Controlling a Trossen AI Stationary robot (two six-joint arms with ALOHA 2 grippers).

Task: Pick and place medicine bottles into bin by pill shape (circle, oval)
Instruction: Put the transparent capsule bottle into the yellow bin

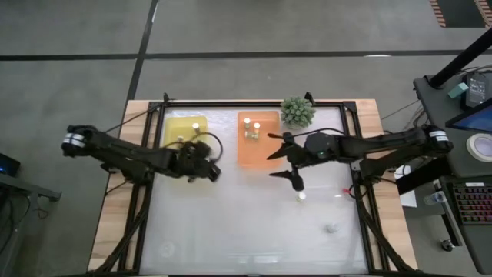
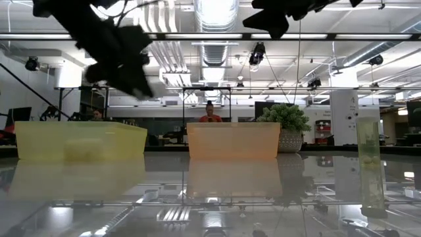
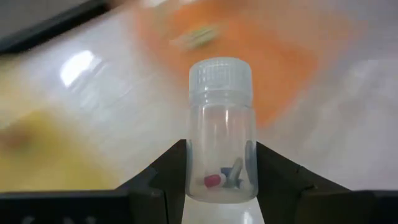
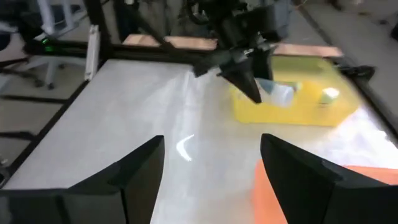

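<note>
My left gripper (image 1: 201,160) is shut on a small clear medicine bottle (image 3: 221,130) with a white ribbed cap and coloured pills inside. It hangs by the yellow bin's (image 1: 184,132) right side, above the bin's rim in the low view (image 2: 118,62). My right gripper (image 1: 283,163) is open and empty beside the orange bin (image 1: 257,142), which holds several bottles (image 1: 251,129). Two more bottles (image 1: 301,196) (image 1: 332,228) stand on the table. My left gripper pinches the bottle's lower body (image 3: 198,171) between its two fingers (image 3: 163,171), one on each side. The bottle lies along the fingers, its cap (image 3: 221,78) pointing away from the gripper. It is lifted clear of the table and also shows in the right wrist view (image 4: 278,93).
A spiky green plant ball (image 1: 297,111) stands at the far edge, right of the orange bin. A black frame (image 1: 350,115) runs round the glossy white table top. One bottle shows at the right in the low view (image 2: 368,141). A person stands in the room behind (image 2: 210,113).
</note>
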